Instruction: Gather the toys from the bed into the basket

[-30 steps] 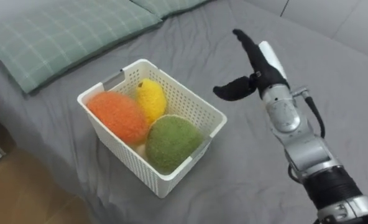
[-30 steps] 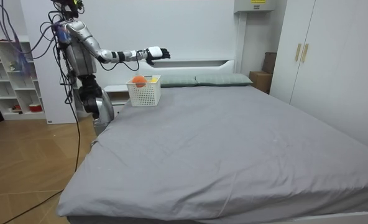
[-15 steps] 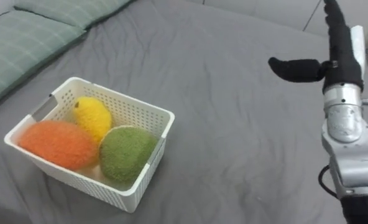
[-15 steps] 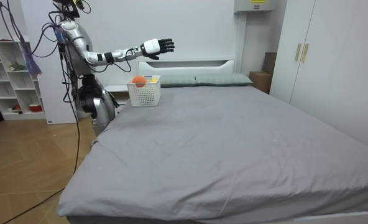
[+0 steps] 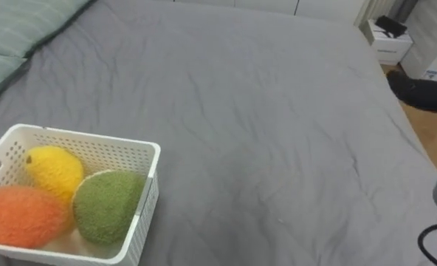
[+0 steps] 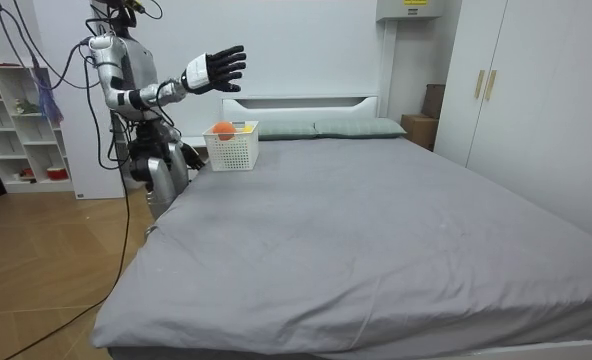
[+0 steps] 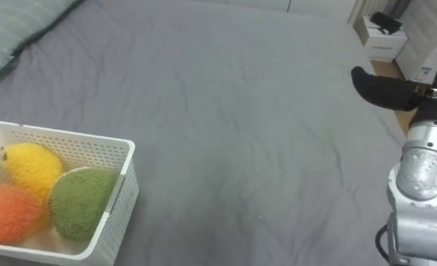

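Three plush toys, an orange one (image 5: 19, 216), a yellow one (image 5: 54, 170) and a green one (image 5: 108, 205), lie packed together and touching in a white perforated basket (image 5: 93, 138). The basket stands on the grey bed (image 5: 263, 133) near its head end, close to the green checked pillow (image 5: 12, 29). The right hand (image 6: 214, 71) is raised in the air above and beside the basket, well clear of it, fingers spread and holding nothing; the robot stands at the bed's head corner beside a white shelf unit (image 6: 16, 120).

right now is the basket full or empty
Full: the white basket holds an orange toy, a yellow toy and a green toy packed side by side.
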Available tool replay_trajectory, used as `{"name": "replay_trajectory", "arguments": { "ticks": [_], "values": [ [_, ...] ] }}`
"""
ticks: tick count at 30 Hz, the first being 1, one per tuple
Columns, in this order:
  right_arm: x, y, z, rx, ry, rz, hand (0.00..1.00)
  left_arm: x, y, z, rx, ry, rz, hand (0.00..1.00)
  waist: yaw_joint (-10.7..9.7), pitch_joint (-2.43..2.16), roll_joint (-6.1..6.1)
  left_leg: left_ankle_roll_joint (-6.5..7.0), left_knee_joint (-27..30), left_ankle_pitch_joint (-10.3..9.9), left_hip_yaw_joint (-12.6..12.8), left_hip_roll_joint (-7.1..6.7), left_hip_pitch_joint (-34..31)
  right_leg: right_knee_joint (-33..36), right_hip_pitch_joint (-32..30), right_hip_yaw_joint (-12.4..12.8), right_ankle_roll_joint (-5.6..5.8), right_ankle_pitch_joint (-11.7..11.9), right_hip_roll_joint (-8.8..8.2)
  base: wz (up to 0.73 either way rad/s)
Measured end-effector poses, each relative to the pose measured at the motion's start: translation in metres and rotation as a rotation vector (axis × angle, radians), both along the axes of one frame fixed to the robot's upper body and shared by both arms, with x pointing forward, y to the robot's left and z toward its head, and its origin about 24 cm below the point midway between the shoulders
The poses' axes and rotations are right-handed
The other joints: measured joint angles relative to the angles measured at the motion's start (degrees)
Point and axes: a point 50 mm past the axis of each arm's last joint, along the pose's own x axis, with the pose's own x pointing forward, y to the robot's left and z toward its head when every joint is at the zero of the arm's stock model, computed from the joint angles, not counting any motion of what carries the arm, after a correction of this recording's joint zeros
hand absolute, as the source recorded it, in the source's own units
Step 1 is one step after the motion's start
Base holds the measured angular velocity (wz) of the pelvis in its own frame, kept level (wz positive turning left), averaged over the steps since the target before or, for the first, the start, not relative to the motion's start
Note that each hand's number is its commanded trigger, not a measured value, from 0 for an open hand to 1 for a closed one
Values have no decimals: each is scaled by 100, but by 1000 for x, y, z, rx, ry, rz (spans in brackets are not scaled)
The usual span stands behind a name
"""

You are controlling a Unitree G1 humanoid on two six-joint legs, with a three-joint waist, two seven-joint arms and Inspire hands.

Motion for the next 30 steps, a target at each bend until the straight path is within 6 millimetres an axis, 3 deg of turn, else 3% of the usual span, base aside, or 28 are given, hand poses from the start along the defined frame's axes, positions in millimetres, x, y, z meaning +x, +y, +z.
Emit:
{"name": "replay_trajectory", "arguments": {
  "ticks": [3,8,12,15,17,20,24,26,30],
  "values": [
    [-11,-6,-9,12,28,-23,0,-6,4,1,7,-3,44,0,-47,4,-35,-28,-2,-27,128,70,8,-2,-79,70,-3,1,35,-20],
    [-43,-35,-25,97,53,-147,0,-14,5,1,15,-6,87,0,-173,6,-64,-49,-16,-46,158,82,17,-17,-81,107,-5,0,65,-5],
    [-68,-52,-50,144,137,-268,0,-23,7,2,27,5,108,0,-283,40,-120,-73,-13,-65,243,125,18,-17,-104,168,-11,-3,90,-11],
    [-85,-58,-67,173,193,-340,0,-27,8,1,34,16,118,0,-324,40,-112,-90,2,-80,305,150,33,-16,-100,232,-18,-6,115,-14],
    [-94,-60,-77,198,218,-387,0,-30,8,1,30,20,137,0,-331,45,-114,-107,-1,-91,332,156,99,-14,-72,269,-76,-29,126,-6],
    [-110,-65,-101,293,286,-456,0,-31,9,1,25,10,169,0,-332,36,-126,-120,3,-101,353,171,107,-18,-78,304,-122,-55,136,-1],
    [-150,-64,-155,422,494,-578,0,-30,9,1,28,8,168,0,-328,32,-118,-127,1,-104,301,159,98,-16,-55,213,-132,-59,132,5],
    [-175,-56,-186,510,633,-636,0,-30,8,1,24,7,170,0,-293,25,-98,-130,-10,-106,292,159,103,-22,-54,226,-133,-59,135,0],
    [-212,-39,-223,637,851,-695,0,-30,8,0,14,9,181,0,-269,3,-63,-130,-10,-106,270,162,111,-28,-36,223,-138,-63,131,0]
  ]
}}
